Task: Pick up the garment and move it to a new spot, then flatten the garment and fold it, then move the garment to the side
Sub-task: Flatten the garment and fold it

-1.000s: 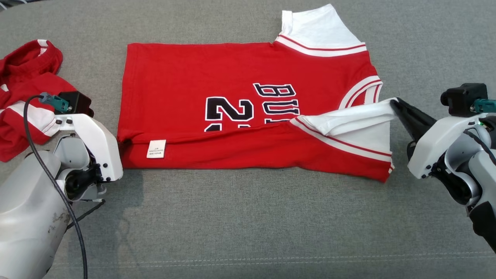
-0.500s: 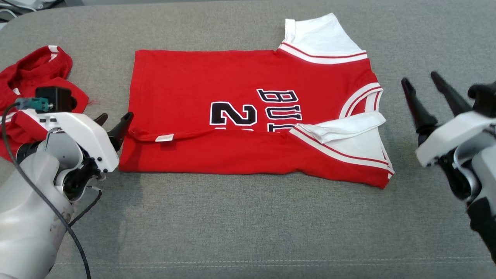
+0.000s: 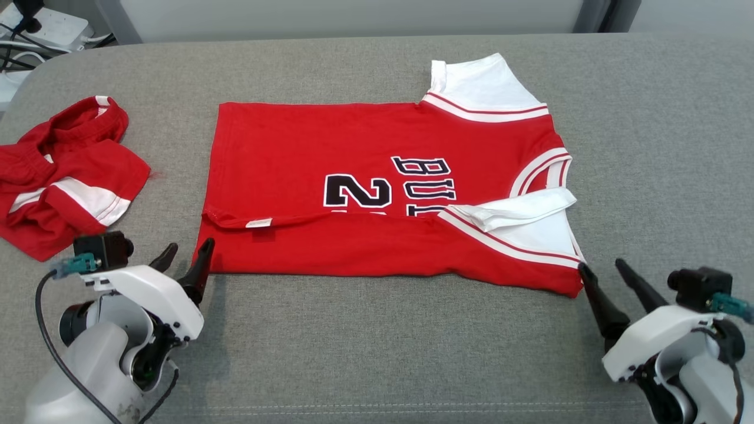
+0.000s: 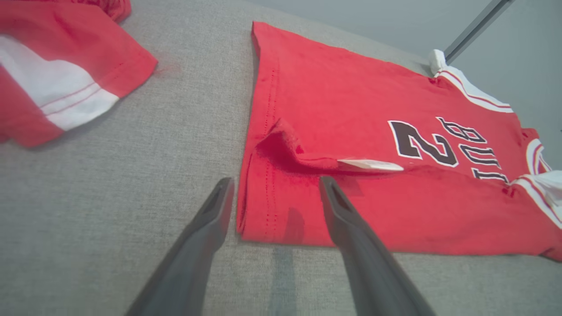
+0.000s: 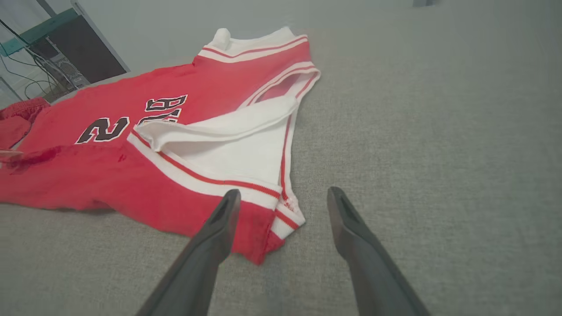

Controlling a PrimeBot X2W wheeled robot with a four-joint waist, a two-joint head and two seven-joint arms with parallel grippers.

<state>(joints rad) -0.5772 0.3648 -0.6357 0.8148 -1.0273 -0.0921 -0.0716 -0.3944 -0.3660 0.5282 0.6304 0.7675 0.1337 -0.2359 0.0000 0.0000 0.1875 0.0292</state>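
Jersey [image 3: 330,141] on grey upholstery [image 3: 377,353], wall [image 3: 353,17] behind

A grey, fabric-covered tabletop [image 3: 377,341] with a rounded far-left corner carries two things. A red jersey [image 3: 353,147] with white sleeves lies flat across its middle, its near edge folded over. A crumpled red-and-white garment [image 3: 65,171] lies well apart at the left side.

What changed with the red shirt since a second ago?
The right tool let go of the white sleeve, which now lies folded on the red shirt. The left tool opened too. Both drew back, open, to the shirt's near corners. The crumpled red garment stayed put.
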